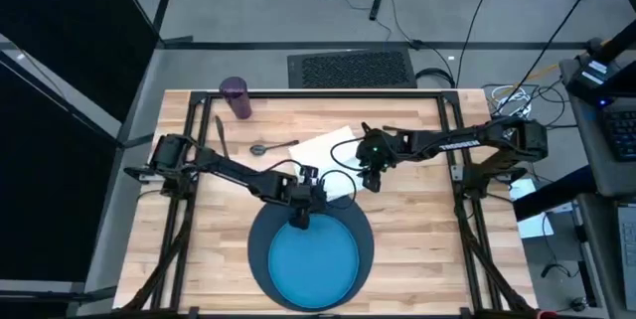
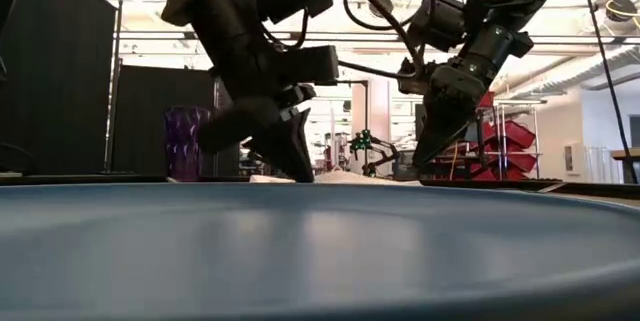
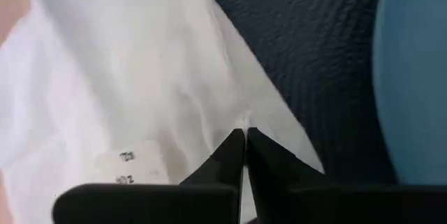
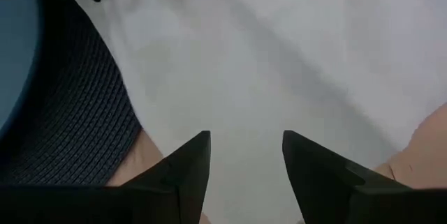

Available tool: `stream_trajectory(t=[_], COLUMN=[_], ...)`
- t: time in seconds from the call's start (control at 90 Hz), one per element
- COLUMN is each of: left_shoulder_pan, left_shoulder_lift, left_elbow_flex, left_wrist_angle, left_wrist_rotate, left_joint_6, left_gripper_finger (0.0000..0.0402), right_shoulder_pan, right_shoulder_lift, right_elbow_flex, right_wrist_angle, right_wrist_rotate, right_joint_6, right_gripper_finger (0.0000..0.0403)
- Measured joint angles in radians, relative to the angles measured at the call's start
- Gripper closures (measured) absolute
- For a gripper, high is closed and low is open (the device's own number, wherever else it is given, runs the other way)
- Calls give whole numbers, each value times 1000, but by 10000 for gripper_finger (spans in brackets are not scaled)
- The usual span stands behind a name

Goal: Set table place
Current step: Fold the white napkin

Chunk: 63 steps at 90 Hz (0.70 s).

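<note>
The table place (image 1: 310, 255) is laid out on the light wood table (image 1: 417, 230): a bright blue plate (image 1: 314, 263) is seen resting on a dark slate-blue round mat (image 1: 260, 249) at the near middle of the table. A white napkin (image 1: 328, 152) is spread just behind the mat, one corner overlapping the mat's rim. A spoon (image 1: 270, 146) is placed beside the napkin toward the left arm's side, with a knife (image 1: 221, 136) further that way, and a purple cup (image 1: 236, 97) is stood at the far left corner. The left gripper (image 3: 245, 140) is held over the napkin's corner at the mat's edge, its fingers pressed together. The right gripper (image 4: 244, 151) is held above the napkin's other side, its fingers spread apart with nothing between them
</note>
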Motion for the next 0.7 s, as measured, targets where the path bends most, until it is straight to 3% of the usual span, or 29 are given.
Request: stream_trajectory(t=[0.422, 0.7], left_shoulder_pan=[2, -25], left_shoulder_lift=[-108, -118], left_elbow_flex=[0, 0], left_wrist_angle=[-84, -95], left_wrist_rotate=[-35, 66], left_joint_6=[-17, -88], left_gripper_finger=[401, 401], right_shoulder_pan=[0, 0], right_shoulder_lift=[0, 0], right_elbow_flex=[0, 0], right_wrist_angle=[0, -5], right_wrist_rotate=[0, 0], right_joint_6=[0, 0], right_gripper_finger=[236, 236])
